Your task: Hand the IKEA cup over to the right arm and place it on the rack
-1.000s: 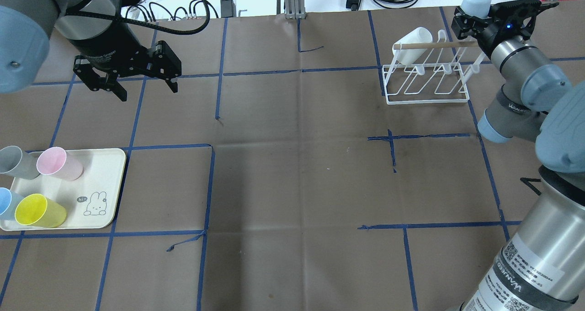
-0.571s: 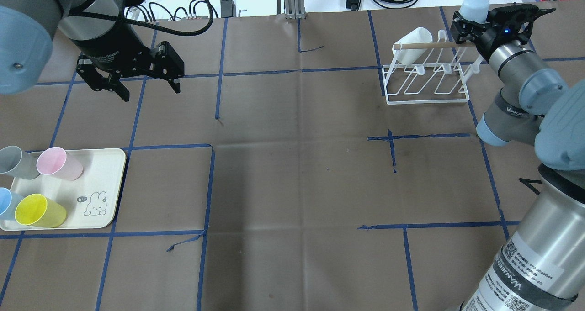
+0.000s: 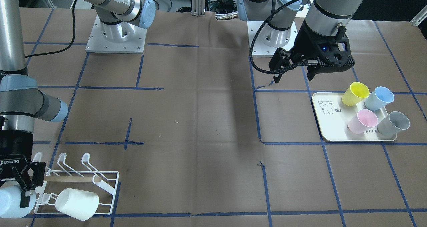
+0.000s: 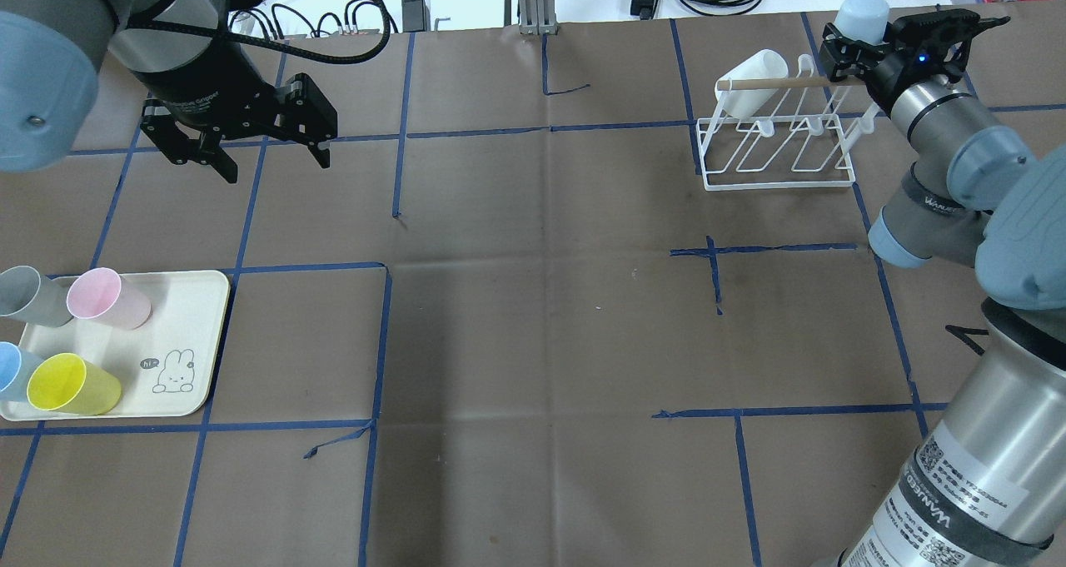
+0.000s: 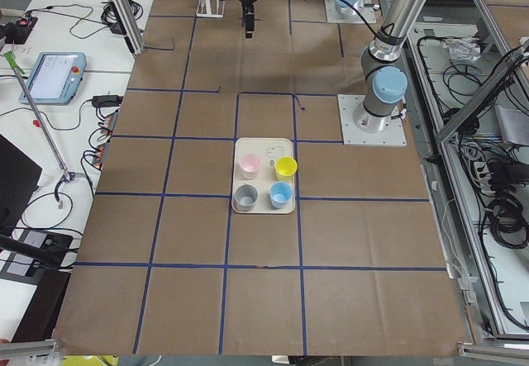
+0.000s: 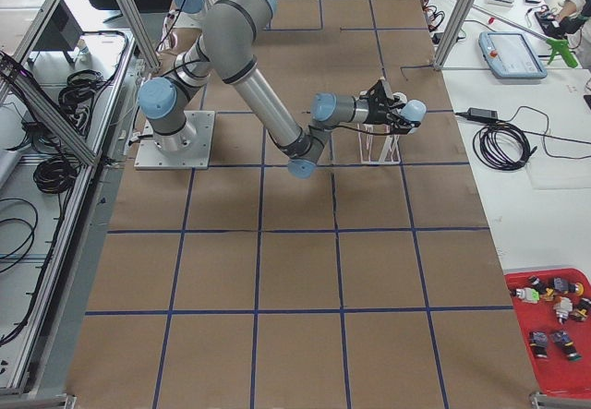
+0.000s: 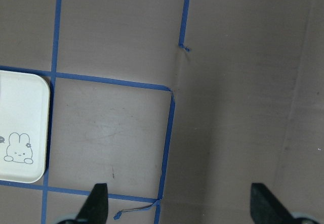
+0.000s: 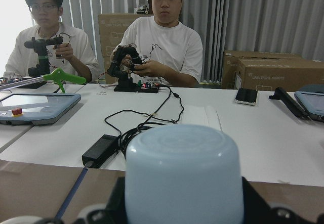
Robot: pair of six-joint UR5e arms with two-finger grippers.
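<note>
Right arm [image 4: 958, 134] reaches to the rack's far end. Right gripper [image 4: 851, 44] is clamped on a pale blue cup [image 4: 862, 13], so the handover looks done. Left gripper [image 4: 268, 161] hangs over bare table, fingers spread and empty, near the tray [image 4: 179, 317].

The rack [image 4: 779, 146] carries one white cup [image 4: 752, 80] on a prong. The blue cup sits just beside the rack, on no prong yet.

Left to do, by my reading: seat the blue cup on a free prong, then release. Four cups lie on the tray: pink [image 4: 108, 298], yellow [image 4: 73, 384], grey [image 4: 25, 295], blue [image 4: 12, 367].
</note>
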